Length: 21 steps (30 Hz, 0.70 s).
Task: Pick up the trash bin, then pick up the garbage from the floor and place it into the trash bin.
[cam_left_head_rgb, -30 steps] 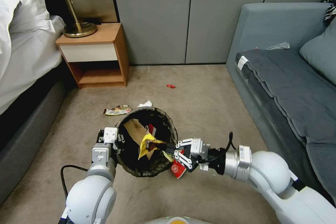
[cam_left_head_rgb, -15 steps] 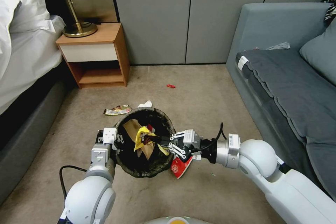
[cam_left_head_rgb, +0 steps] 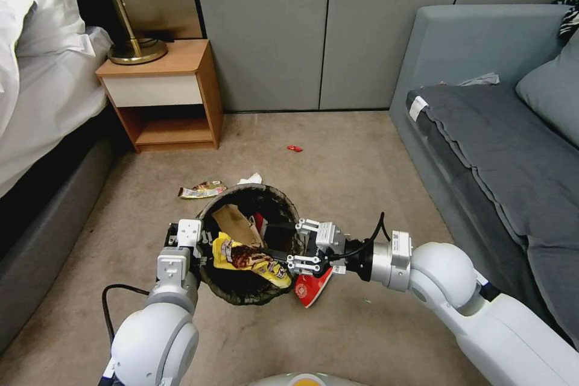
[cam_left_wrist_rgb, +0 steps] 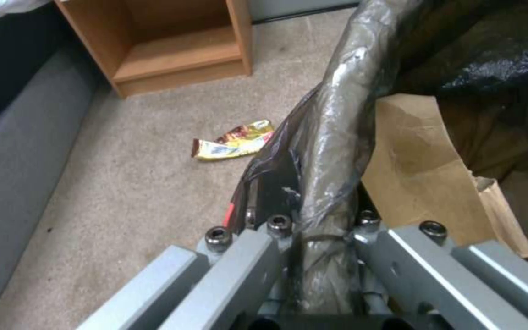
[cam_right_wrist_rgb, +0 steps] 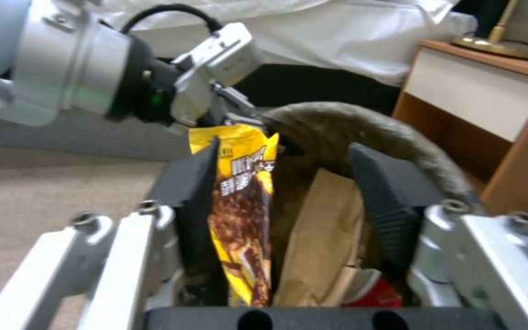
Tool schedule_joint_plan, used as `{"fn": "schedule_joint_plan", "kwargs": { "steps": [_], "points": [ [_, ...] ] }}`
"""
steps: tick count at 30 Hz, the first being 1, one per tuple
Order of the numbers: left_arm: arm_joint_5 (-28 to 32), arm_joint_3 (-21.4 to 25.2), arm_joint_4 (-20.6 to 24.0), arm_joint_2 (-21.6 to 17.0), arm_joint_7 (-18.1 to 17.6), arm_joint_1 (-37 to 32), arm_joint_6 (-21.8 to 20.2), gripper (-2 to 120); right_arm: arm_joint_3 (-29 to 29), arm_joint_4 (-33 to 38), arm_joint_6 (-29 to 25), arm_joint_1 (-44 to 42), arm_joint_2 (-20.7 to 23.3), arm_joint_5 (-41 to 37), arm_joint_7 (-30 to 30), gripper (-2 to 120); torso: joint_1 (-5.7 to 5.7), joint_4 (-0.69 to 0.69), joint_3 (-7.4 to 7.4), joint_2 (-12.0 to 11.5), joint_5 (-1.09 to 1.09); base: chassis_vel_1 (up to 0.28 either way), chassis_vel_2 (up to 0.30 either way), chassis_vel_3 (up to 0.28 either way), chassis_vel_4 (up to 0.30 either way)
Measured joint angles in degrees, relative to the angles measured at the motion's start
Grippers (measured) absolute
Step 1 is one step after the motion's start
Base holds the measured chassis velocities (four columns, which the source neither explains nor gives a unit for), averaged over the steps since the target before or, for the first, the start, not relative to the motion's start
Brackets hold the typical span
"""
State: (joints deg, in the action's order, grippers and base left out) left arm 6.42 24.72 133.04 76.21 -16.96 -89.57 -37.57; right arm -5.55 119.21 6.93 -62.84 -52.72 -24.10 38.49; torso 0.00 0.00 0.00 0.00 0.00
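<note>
We hold the small round dark plastic trash bin lined with a crinkled dark bag [cam_left_head_rgb: 250, 289] with our left gripper [cam_left_head_rgb: 194, 240], whose jaws are clamped shut over the bag-covered rim at the bin's 9 o'clock side; in the left wrist view the rim [cam_left_wrist_rgb: 331, 151] runs straight between the two metal fingers. Our right gripper [cam_left_head_rgb: 283, 248] reaches in over the rim from the bin's 3 o'clock side, and its jaws stand spread wide apart, gripping nothing. The yellow snack wrapper printed with brown chocolate pieces [cam_left_head_rgb: 248, 258] has only just been let go, still up at our right gripper's fingers over the bin; in the right wrist view it leans against one black ribbed pad [cam_right_wrist_rgb: 195, 192] while the other pad stands well clear of it. Below it inside the bin sits a crumpled brown paper bag [cam_left_head_rgb: 236, 224], with a bit of red packet [cam_left_head_rgb: 259, 221] just beyond it. On the beige carpet floor [cam_left_head_rgb: 362, 193], a crushed red-and-white packet [cam_left_head_rgb: 312, 287] lies touching the bin's outside at 4 o'clock, under the right gripper. A shiny brown-and-yellow wrapper [cam_left_head_rgb: 203, 189] lies at the bin's 11 o'clock, a scrap of white paper [cam_left_head_rgb: 251, 179] at 12 o'clock just behind the rim, and a small red scrap [cam_left_head_rgb: 294, 148] farther off at 1 o'clock.
</note>
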Motion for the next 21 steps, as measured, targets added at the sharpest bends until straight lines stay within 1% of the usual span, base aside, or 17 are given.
{"fn": "schedule_joint_plan", "kwargs": {
  "steps": [1, 5, 6, 9, 10, 11, 13, 20, 21],
  "points": [
    [0.0, 0.0, 0.0, 0.0, 0.0, 0.0, 0.0, 0, 0.0, 0.0, 0.0, 0.0, 0.0, 0.0, 0.0, 61, 0.0, 0.0, 0.0, 0.0, 0.0, 0.0, 0.0, 0.0, 0.0],
    [0.01, 0.11, 0.03, 0.04, 0.0, 0.04, 0.02, 0, -1.35, -0.03, -0.05, -0.78, -0.45, -0.46, -2.37, 79, 0.0, 0.0, 0.0, 0.0, 0.0, 0.0, 0.0, 0.0, 0.0],
    [0.01, 0.11, 0.03, 0.04, 0.0, 0.04, 0.02, 0, -1.35, -0.03, -0.05, -0.78, -0.45, -0.46, -2.37, 79, 0.0, 0.0, 0.0, 0.0, 0.0, 0.0, 0.0, 0.0, 0.0],
    [0.01, 0.1, 0.03, 0.09, 0.0, 0.1, 0.02, 0, -2.26, -0.01, 0.17, -1.46, -1.22, -1.11, -6.01, 92, 0.0, 0.0, 0.0, 0.0, 0.0, 0.0, 0.0, 0.0, 0.0],
    [0.01, 0.1, 0.03, 0.09, 0.0, 0.1, 0.02, 0, -2.26, -0.01, 0.17, -1.46, -1.22, -1.11, -6.01, 92, 0.0, 0.0, 0.0, 0.0, 0.0, 0.0, 0.0, 0.0, 0.0],
    [0.02, 0.1, 0.03, 0.09, 0.0, 0.11, 0.02, 0, -2.7, 0.01, 0.29, -1.69, -1.51, -1.36, -7.39, 98, 0.0, 0.0, 0.0, 0.0, 0.0, 0.0, 0.0, 0.0, 0.0],
    [0.03, 0.09, 0.02, 0.09, 0.0, 0.14, 0.02, 0, -3.92, 0.21, 0.52, -2.1, -2.14, -1.77, -8.91, 100, 0.0, 0.01, 0.0, 0.0, 0.0, 0.0, 0.0, 0.0, 0.0],
    [0.07, 0.09, 0.02, 0.06, 0.0, 0.17, 0.02, 0, -6.02, 0.59, 0.66, -2.8, -3.06, -2.35, -10.25, 100, 0.0, 0.01, 0.0, 0.0, 0.0, 0.0, 0.0, 0.0, 0.0],
    [0.08, 0.11, -0.02, -0.01, 0.0, 0.2, 0.02, 0, -7.49, 0.85, 0.69, -3.31, -3.59, -2.57, -11.08, 100, 0.0, 0.0, 0.0, 0.0, 0.0, 0.0, 0.0, 0.0, 0.0]
  ]
}}
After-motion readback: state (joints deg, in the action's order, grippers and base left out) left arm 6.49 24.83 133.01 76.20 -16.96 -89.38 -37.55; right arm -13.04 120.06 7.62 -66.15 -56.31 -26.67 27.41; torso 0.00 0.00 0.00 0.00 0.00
